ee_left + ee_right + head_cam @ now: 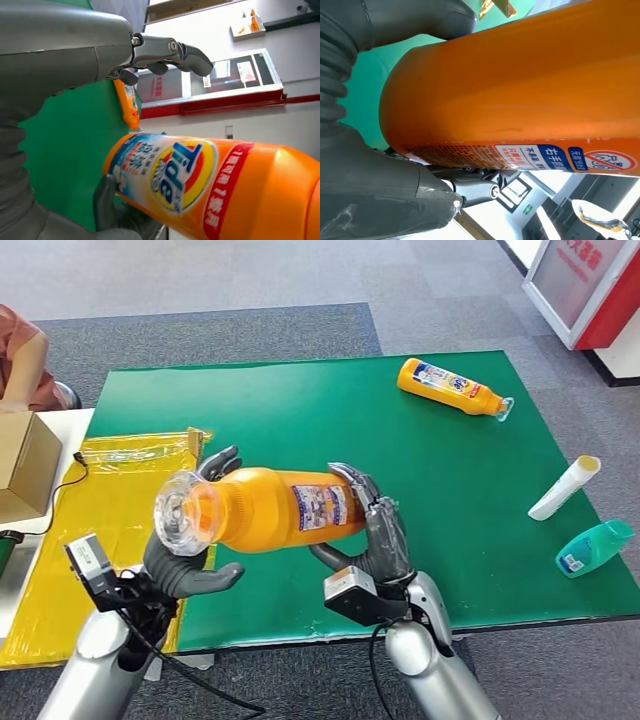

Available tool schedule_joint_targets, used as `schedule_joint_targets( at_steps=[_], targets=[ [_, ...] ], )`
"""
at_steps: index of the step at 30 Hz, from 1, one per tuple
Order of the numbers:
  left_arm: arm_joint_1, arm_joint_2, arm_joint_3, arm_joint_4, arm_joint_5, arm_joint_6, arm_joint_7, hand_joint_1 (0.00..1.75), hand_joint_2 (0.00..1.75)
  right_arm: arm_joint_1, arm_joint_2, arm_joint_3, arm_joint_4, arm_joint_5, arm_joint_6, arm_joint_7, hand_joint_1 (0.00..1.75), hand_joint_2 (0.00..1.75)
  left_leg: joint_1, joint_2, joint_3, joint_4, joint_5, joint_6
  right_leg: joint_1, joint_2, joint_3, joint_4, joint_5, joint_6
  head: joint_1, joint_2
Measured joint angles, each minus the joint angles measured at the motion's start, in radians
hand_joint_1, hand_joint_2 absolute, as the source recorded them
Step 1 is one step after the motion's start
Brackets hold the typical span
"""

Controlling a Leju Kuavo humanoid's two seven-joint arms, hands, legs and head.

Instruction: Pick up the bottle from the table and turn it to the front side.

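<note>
An orange detergent bottle (272,510) hangs level above the green mat (302,410), its clear cap end towards me on the left. My right hand (381,535) grips its base end, fingers over the top and thumb underneath. My left hand (185,565) cups the neck end. The left wrist view shows that hand (56,55) with fingers (170,52) stretched out well apart from the bottle (211,185), whose Tide label faces that camera, and its thumb (105,200) under the bottle. In the right wrist view, the right hand (365,165) holds the bottle (527,85), small-print label showing.
A second orange bottle (453,388) lies at the mat's far right. A white tube (564,487) and a teal bottle (594,547) lie at the right edge. A yellow bag (98,510) and a cardboard box (23,465) sit left, near a person's sleeve (23,355).
</note>
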Motion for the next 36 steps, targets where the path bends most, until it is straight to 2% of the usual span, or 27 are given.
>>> schedule_joint_targets(
  at_steps=[4, 13, 22, 36],
  targets=[
    [-0.069, 0.004, -0.002, 0.016, -0.001, 0.006, 0.019, 0.00, 1.75, -0.001, 0.000, 0.020, 0.008, 0.003, 0.001, 0.000, 1.75, 1.75, 0.000, 0.000, 0.000, 0.000, 0.001, 0.000, 0.000, 0.000, 0.000, 0.000, 0.001, 0.000, 0.000, 0.000],
    [-0.170, 0.001, -0.024, 0.032, -0.018, 0.031, 0.031, 0.00, 1.75, -0.016, 0.000, 0.062, 0.023, -0.026, 0.027, 0.004, 1.75, 1.75, 0.000, 0.000, 0.000, 0.000, 0.001, 0.000, 0.000, 0.000, 0.000, 0.000, 0.001, 0.000, 0.000, 0.000],
    [-0.184, -0.014, -0.084, 0.060, -0.003, 0.021, 0.031, 0.00, 1.75, -0.065, 0.006, 0.075, 0.070, -0.060, 0.043, 0.014, 1.75, 1.75, 0.000, 0.000, 0.000, 0.000, 0.001, 0.000, 0.000, 0.000, 0.000, 0.000, 0.001, 0.001, 0.000, 0.000],
    [-0.204, -0.004, -0.183, 0.105, -0.054, 0.002, 0.060, 0.00, 1.75, -0.094, 0.006, 0.077, 0.129, -0.064, 0.059, 0.022, 1.75, 1.75, 0.000, 0.000, 0.000, 0.000, 0.001, 0.000, 0.000, 0.000, 0.000, 0.000, 0.001, 0.001, 0.000, 0.000]
  ],
)
